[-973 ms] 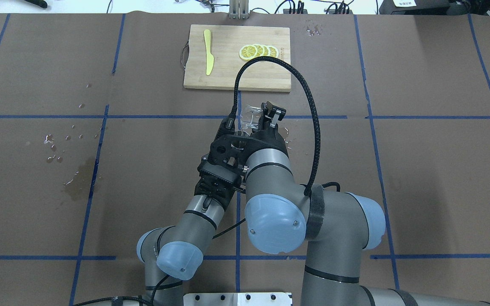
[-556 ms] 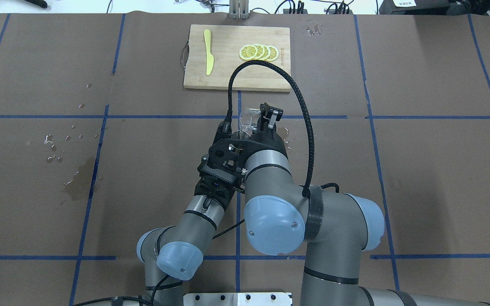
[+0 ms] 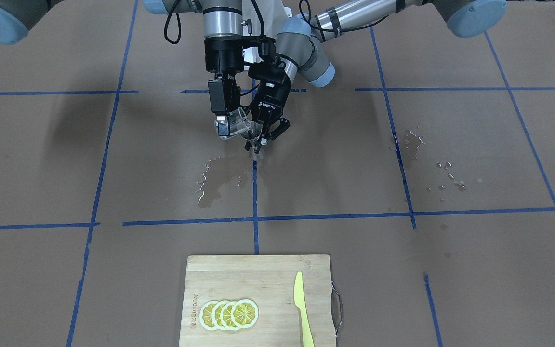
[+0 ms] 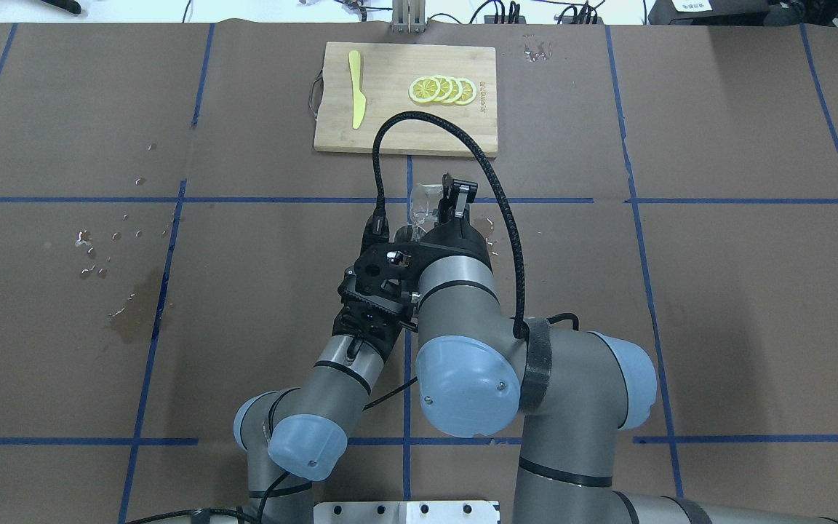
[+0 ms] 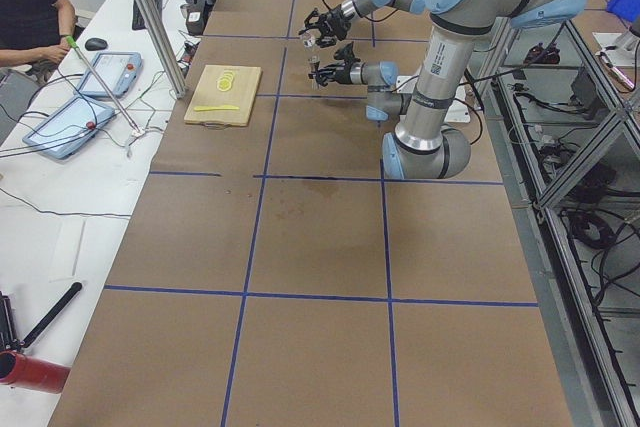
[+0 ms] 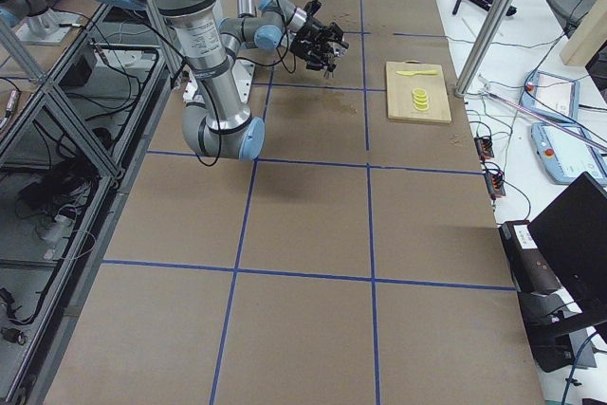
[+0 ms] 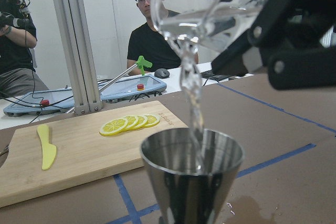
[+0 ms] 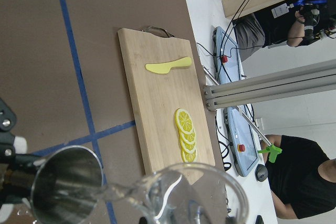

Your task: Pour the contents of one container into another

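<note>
Between cup (image 7: 206, 20) and jigger (image 7: 192, 178), water stream (image 7: 191, 90)

"ROBOTIQ" in white letters on black body of left hand (image 3: 259, 139), front-facing view, engraved mark near one end of cutting board (image 3: 268, 279), too small to read, nothing else legible.

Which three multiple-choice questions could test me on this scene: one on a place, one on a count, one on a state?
1. Where do the lemon slices lie? A. on the cutting board B. on the brown paper C. in a bowl
2. How many slices are there? A. two B. four C. six
3. How is the glass cup? A. upright B. tilted, pouring C. lying empty
Key: 1 A, they rest on its wood; 2 B, four overlapping rounds show; 3 B, water streams from it into the jigger.
</note>
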Controlling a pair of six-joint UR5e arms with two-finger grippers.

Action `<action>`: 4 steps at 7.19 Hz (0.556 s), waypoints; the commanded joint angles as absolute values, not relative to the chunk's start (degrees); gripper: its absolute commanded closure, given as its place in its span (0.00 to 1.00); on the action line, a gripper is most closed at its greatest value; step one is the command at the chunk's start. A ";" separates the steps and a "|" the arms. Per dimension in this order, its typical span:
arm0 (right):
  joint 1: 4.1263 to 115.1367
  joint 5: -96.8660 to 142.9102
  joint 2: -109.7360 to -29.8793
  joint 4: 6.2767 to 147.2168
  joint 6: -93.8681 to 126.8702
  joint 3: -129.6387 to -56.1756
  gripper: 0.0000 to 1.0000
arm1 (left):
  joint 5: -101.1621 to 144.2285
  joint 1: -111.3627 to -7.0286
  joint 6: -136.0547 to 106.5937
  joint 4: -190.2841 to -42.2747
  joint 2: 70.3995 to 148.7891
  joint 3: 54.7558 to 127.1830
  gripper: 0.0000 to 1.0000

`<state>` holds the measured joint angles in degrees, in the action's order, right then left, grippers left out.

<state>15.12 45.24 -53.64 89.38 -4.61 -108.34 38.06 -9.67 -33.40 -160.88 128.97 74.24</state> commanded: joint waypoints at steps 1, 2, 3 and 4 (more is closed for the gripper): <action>15.12 45.18 -53.44 89.38 -6.41 -108.19 1.00 | 38.06 -9.67 -33.40 -160.93 128.94 74.27 1.00; 15.12 45.18 -53.26 89.38 -7.20 -108.19 1.00 | 38.06 -9.67 -33.40 -160.84 128.94 74.35 1.00; 15.12 45.09 -52.74 89.38 -7.38 -107.93 1.00 | 38.06 -9.67 -33.40 -160.93 128.94 74.27 1.00; 15.12 45.09 -52.73 89.38 -8.25 -107.84 1.00 | 38.06 -9.67 -33.40 -160.84 128.94 74.35 1.00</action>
